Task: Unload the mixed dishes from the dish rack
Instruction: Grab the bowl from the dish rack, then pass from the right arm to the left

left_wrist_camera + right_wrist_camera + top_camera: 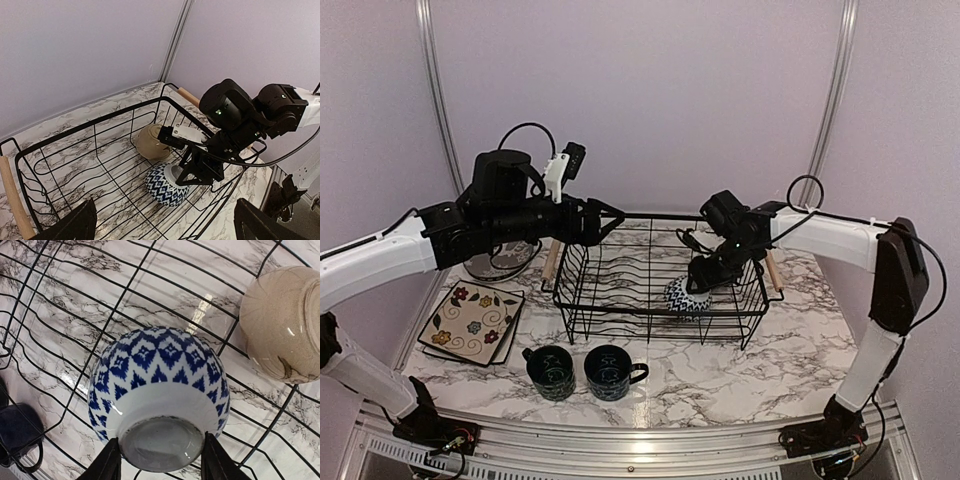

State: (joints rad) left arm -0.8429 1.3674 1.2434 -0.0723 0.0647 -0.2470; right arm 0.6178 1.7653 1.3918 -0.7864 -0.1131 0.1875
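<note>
Black wire forms the dish rack (650, 217), which sits in the middle of the top view on the marble-patterned table (770, 350), with a light wooden handle (551, 265) at its left end. Toward the right of the rack floor, the blue-white chevron bowl (682, 296) lies upside down. The right gripper (698, 285) reaches down to it, and in the right wrist view its two fingers (112, 462) press against opposite sides of the bowl's pale foot ring, clamped on it. The beige bowl (280, 322) is also overturned inside the rack, just beside the chevron bowl at the upper right of that view. The left gripper (605, 222) hovers over the rack's left end with its fingers (72, 225) spread wide and nothing between them. Along the lower edge of the top view, in front of the rack, stand the left dark blue mug (551, 371) and the right dark blue mug (610, 370). The square cream floral plates (472, 322) lie stacked at the lower left. A round plate (510, 260) sits behind them, partly hidden by the left arm.
</note>
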